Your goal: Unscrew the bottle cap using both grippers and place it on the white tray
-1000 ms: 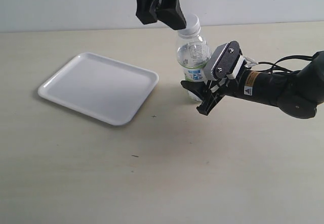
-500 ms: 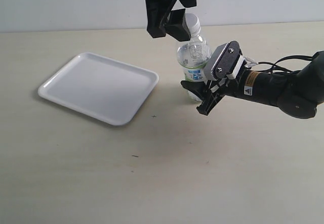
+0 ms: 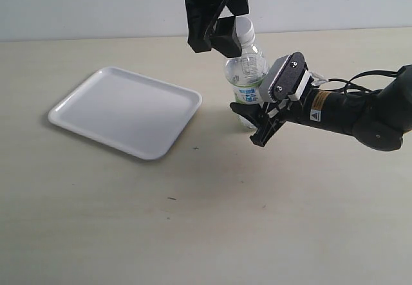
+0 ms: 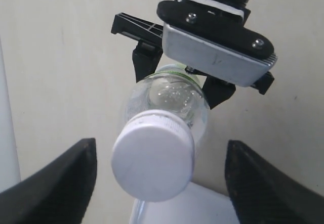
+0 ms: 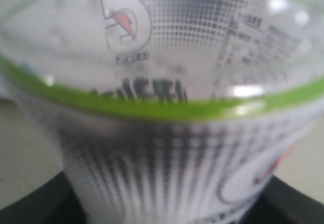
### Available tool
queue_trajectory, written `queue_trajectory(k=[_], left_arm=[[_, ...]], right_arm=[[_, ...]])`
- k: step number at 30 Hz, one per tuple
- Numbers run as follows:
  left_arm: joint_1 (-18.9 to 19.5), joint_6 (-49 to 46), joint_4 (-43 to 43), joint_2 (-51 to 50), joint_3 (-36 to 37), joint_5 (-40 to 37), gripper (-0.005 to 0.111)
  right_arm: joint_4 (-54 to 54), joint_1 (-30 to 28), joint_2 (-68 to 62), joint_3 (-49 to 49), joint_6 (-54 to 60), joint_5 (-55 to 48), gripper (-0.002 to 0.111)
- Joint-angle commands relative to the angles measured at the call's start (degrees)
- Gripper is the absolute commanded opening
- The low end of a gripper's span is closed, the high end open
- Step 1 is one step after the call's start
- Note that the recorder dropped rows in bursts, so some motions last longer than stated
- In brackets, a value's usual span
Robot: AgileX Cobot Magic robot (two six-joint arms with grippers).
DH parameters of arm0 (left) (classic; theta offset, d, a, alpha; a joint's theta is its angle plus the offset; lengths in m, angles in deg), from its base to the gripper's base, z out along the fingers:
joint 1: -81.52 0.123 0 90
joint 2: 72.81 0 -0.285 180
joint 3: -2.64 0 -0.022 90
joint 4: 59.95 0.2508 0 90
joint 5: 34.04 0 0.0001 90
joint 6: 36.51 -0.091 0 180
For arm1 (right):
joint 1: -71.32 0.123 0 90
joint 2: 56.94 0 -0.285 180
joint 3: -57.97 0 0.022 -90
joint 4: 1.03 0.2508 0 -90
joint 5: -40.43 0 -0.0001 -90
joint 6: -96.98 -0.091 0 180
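Bottle [image 3: 246,73] stood upright on the table [image 3: 193,220], just beside the near corner of the white tray [image 3: 125,111] but not touching it. Tray held nothing.

Right gripper [image 3: 248,124] reached in from the side, jaws closed on the bottle's lower, labelled part (the right wrist view was filled by the label, with black jaw edges on either side).

Left gripper [image 3: 226,33] hung over the neck, jaws wide. In the left wrist view its 2 fingers [image 4: 55,178] flanked the bottle cap [image 4: 153,155] with clear gaps on both sides, no contact.

Cap sat on the neck; whether loosened at all, could not tell.

Progress, as judged: early. Bottle braced and top gripper lined up. Left to do: close on the cap, twist it off, carry it across, set it on the tray.
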Motion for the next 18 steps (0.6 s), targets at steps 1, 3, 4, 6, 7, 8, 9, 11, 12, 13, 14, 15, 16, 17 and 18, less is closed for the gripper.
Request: queue_trajectory(k=[1, 3, 4, 6, 7, 8, 9, 11, 12, 13, 14, 15, 16, 17, 18], left_arm=[[-0.3, 0.9, -0.2, -0.5, 0.0, 0.0, 0.069], [-0.3, 0.9, -0.2, -0.9, 0.0, 0.0, 0.069], [-0.3, 0.9, -0.2, -0.9, 0.0, 0.0, 0.069], [-0.3, 0.9, -0.2, -0.9, 0.0, 0.3, 0.069], [-0.3, 0.9, -0.2, -0.9, 0.0, 0.3, 0.069], [-0.3, 0.9, -0.2, -0.9, 0.0, 0.3, 0.069], [-0.3, 0.9, -0.2, -0.9, 0.0, 0.3, 0.069], [-0.3, 0.9, -0.2, -0.8, 0.0, 0.4, 0.069], [-0.3, 0.9, -0.2, -0.7, 0.0, 0.5, 0.069], [-0.3, 0.9, -0.2, -0.6, 0.0, 0.8, 0.068], [-0.3, 0.9, -0.2, -0.6, 0.0, 0.9, 0.067], [-0.3, 0.9, -0.2, -0.4, 0.0, 0.9, 0.064], [-0.3, 0.9, -0.2, -0.4, 0.0, 0.9, 0.059], [-0.3, 0.9, -0.2, -0.4, 0.0, 0.9, 0.054], [-0.3, 0.9, -0.1, -0.4, 0.0, 0.9, 0.047]], right_arm=[[-0.3, -0.1, -0.7, 0.2, 0.8, -6.4, 0.0], [-0.3, -0.1, -0.7, 0.2, 0.8, -6.4, 0.0], [-0.3, -0.1, -0.7, 0.2, 0.8, -6.4, 0.0], [-0.3, -0.1, -0.7, 0.2, 0.8, -6.4, 0.0], [-0.3, -0.1, -0.7, 0.2, 0.8, -6.4, 0.0], [-0.3, -0.1, -0.7, 0.2, 0.8, -6.4, 0.0], [-0.3, -0.1, -0.7, 0.2, 0.8, -6.4, 0.0], [-0.3, -0.1, -0.7, 0.2, 0.8, -6.4, 0.0], [-0.3, -0.1, -0.7, 0.2, 0.8, -6.4, 0.0], [-0.3, -0.1, -0.7, 0.2, 0.8, -6.4, 0.0], [-0.3, -0.1, -0.7, 0.2, 0.8, -6.4, 0.0], [-0.3, -0.1, -0.7, 0.2, 0.8, -6.4, 0.0], [-0.2, -0.1, -0.7, 0.2, 0.8, -6.5, 0.0], [0.0, -0.1, -0.7, 0.2, 0.8, -6.7, 0.0], [0.3, -0.1, -0.7, 0.2, 0.8, -6.8, 0.0]])
